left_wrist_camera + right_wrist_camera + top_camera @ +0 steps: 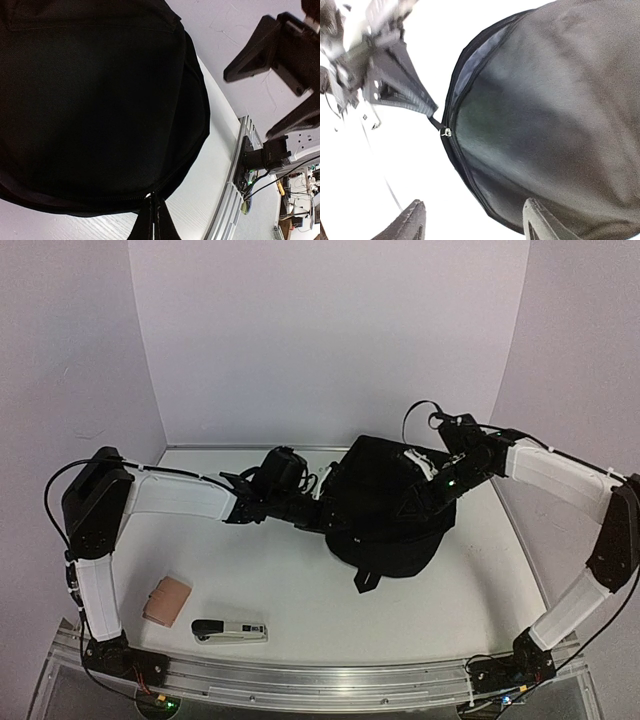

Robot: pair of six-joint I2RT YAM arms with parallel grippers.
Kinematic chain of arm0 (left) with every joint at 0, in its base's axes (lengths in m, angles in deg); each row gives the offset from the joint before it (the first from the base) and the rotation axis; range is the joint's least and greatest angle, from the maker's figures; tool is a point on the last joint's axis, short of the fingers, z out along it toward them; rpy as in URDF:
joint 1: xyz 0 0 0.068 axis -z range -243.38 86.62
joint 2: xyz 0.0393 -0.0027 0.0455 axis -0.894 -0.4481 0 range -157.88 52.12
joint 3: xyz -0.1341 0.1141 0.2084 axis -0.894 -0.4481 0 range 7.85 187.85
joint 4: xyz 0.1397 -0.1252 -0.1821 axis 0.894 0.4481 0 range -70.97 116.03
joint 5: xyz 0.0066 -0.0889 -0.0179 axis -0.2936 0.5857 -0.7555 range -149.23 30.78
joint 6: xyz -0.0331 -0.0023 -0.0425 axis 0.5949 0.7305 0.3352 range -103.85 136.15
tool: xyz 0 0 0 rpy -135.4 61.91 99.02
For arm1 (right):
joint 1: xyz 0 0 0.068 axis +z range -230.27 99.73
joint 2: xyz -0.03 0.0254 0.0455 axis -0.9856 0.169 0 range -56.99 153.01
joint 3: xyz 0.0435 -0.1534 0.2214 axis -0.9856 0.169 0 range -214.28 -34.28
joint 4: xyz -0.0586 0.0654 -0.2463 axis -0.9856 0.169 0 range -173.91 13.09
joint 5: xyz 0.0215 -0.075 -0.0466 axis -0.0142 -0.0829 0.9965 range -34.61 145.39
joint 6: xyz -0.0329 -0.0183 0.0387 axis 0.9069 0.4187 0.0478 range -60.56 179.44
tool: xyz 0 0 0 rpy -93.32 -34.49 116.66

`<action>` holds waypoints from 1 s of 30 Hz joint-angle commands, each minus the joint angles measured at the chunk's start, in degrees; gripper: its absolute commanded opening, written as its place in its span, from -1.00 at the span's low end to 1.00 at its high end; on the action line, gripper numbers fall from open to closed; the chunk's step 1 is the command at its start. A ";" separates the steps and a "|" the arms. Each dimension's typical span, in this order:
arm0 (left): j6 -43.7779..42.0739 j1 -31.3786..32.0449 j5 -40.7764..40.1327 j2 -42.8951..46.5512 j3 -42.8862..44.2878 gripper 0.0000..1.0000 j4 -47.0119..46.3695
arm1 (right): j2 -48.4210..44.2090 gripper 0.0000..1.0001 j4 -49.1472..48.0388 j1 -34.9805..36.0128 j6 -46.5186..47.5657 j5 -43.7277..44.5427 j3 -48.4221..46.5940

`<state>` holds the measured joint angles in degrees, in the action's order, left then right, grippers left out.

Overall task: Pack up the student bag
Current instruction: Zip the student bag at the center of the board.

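Bag: the student bag (390,510) sits on the table (300,590), roughly 1 o'clock from its middle, zip (445,131) partly open.
Left gripper (322,502): at the bag's 9 o'clock edge, looks pinched on the bag's fabric tab (415,95), pretty blurry tho.
Right gripper (476,220): over the bag's 2 o'clock side, fingers spread, holding nothing.

A black student bag (385,515) lies on the white table (290,580), a little right of the middle. The left gripper (322,495) reaches in from the left and is at the left edge of the bag. The right gripper (428,480) is over its upper right part. How their jaws stand cannot be seen from here. At the front left lie a small pink case (166,600) and, near it on the right, a black and silver stapler (230,631), both well apart from the bag.
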<state>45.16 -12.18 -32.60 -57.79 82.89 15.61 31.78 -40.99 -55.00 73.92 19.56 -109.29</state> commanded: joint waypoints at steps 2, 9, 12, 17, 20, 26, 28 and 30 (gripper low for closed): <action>5.27 -1.63 1.18 -0.70 0.15 -1.00 -5.69 | 4.32 0.24 -5.26 5.13 -1.29 1.62 2.27; 6.92 -2.40 2.55 -1.58 -0.68 -1.00 -7.99 | 8.56 0.38 -9.51 9.61 -0.90 6.94 4.64; 7.00 -2.47 2.63 -1.54 -0.88 -1.00 -8.01 | 9.88 0.29 -10.44 9.97 -1.17 8.73 4.98; 7.24 -3.31 2.50 -0.73 -2.43 -1.00 -8.44 | 8.91 -0.31 -10.49 10.06 -1.39 11.70 5.13; 7.50 -4.23 1.95 -0.34 -3.09 -1.00 -8.05 | 7.49 -0.94 -10.06 10.04 -1.73 11.83 5.40; 8.49 -8.08 -0.18 -0.24 -4.25 -1.00 -6.68 | 2.44 -1.00 -5.76 10.05 1.54 12.96 8.56; 8.65 -10.16 -0.72 -0.58 -4.59 -1.00 -6.53 | 0.42 -1.00 -3.49 10.05 3.64 14.20 10.43; 8.80 -12.17 -0.73 -0.91 -4.87 -0.99 -6.72 | -1.61 -1.00 -1.74 10.04 5.44 15.49 12.56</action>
<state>53.24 -19.70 -30.91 -59.27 78.89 9.96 35.88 -50.52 -44.87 74.99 31.76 -100.20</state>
